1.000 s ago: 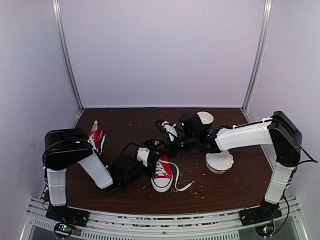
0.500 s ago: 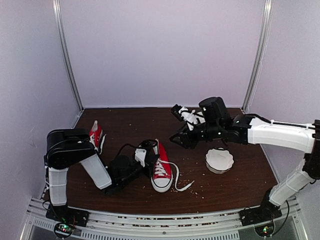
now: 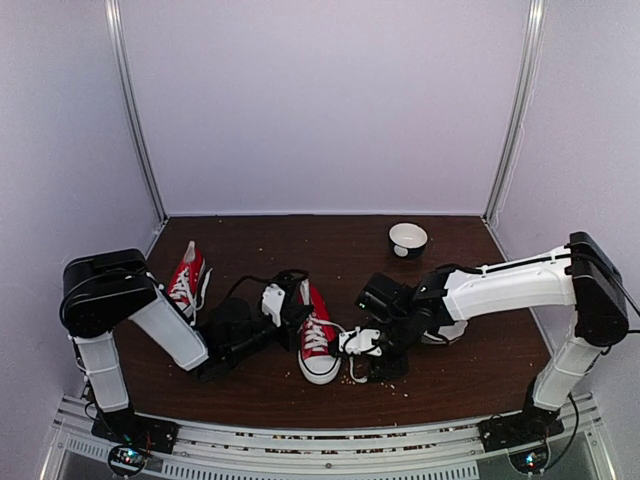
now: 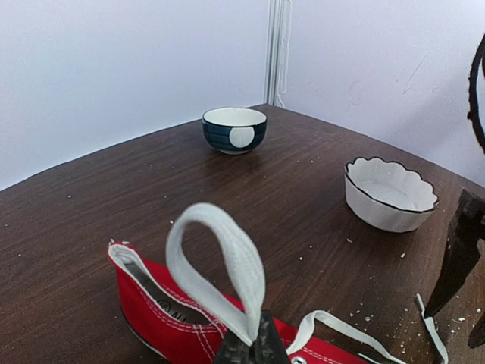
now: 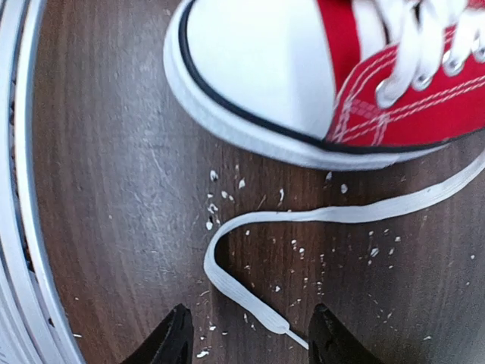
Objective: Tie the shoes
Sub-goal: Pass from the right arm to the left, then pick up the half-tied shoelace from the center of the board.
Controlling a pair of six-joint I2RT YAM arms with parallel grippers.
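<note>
One red shoe (image 3: 318, 342) with a white toe cap stands in the middle of the table, and the other shoe (image 3: 185, 283) lies at the left behind my left arm. My left gripper (image 3: 295, 305) is shut on a standing loop of white lace (image 4: 220, 265) above the shoe's opening (image 4: 163, 315); its jaws (image 4: 254, 350) pinch the loop's base. My right gripper (image 3: 362, 358) hangs open just over the table beside the toe cap (image 5: 265, 68). The loose lace end (image 5: 250, 292) lies flat between its fingertips (image 5: 178, 337), untouched.
A dark blue bowl (image 3: 408, 240) stands at the back right. A white scalloped bowl (image 4: 390, 193) sits to the right of the shoe, mostly hidden behind my right arm in the top view. White crumbs (image 5: 220, 201) dot the table. The front rail (image 5: 19, 189) runs close by.
My right arm lifted away to the back right, then came down at the front beside the toe cap, and its jaws opened. My left gripper kept hold of the loop.
</note>
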